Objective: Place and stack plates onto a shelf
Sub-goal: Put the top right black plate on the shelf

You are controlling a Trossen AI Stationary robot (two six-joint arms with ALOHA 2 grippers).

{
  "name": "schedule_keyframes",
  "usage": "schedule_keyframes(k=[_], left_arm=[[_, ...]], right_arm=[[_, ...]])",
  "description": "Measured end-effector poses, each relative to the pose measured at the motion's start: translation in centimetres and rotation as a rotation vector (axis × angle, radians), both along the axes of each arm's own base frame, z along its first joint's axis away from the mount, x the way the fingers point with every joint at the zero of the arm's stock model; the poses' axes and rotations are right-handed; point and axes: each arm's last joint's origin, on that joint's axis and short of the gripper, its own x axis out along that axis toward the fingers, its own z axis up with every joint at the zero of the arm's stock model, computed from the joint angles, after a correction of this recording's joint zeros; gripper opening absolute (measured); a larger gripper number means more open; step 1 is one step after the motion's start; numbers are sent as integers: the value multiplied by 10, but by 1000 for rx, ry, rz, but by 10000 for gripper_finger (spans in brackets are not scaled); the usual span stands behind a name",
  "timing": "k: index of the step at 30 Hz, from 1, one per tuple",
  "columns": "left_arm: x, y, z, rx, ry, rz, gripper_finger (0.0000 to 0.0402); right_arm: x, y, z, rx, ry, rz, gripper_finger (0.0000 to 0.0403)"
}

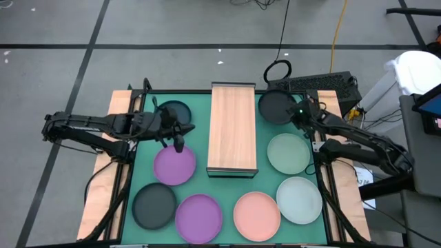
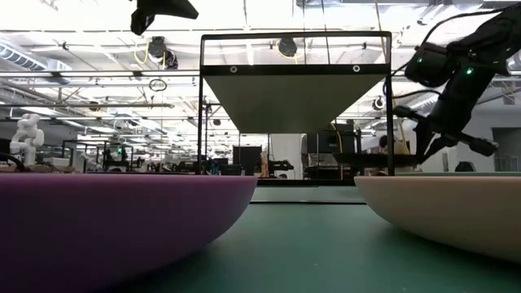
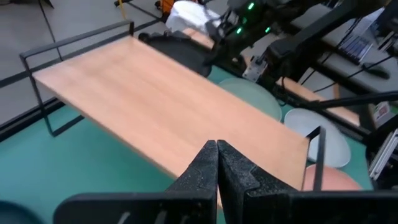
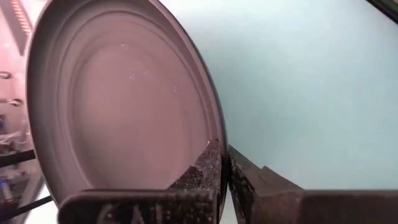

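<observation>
shelf: light wooden shelf (image 1: pixel 233 127) on black wire legs, mid green mat (image 1: pixel 207 186), top bare, no plates on it
right gripper: right gripper (image 4: pixel 224 163) at the far right of the shelf, fingers clamped on rim of dark grey plate (image 1: pixel 277 107)
held plate: dark grey, far-right of the shelf, rim pinched between the fingers; whether it is off the mat cannot be told
left gripper: left gripper (image 1: pixel 178 143) just left of the shelf, fingers pressed together, holding nothing, over the far edge of a purple plate (image 1: pixel 173 165)
second dark plate: dark plate (image 1: pixel 173 112) left of the shelf, at its far end, partly hidden under left arm
third dark plate: grey plate (image 1: pixel 154 206) near-left of the shelf, flat on mat
second purple: purple plate (image 1: pixel 198 215) near side of the shelf, slightly left
pink: pink plate (image 1: pixel 256 214) near side of the shelf, slightly right
pale green: green plate (image 1: pixel 289 153) right of the shelf, flat
whitish-blue: pale plate (image 1: pixel 299 200) near-right of the shelf, just beside pink one
</observation>
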Motion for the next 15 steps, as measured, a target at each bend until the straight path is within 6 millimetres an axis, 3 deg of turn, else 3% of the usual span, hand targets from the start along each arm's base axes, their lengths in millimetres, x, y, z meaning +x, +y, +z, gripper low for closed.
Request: schedule_keyframes(k=[15], left_arm=[[-6, 0, -11, -40, 117, 28, 1]], right_arm=[[-18, 15, 29, -137, -98, -106, 0]])
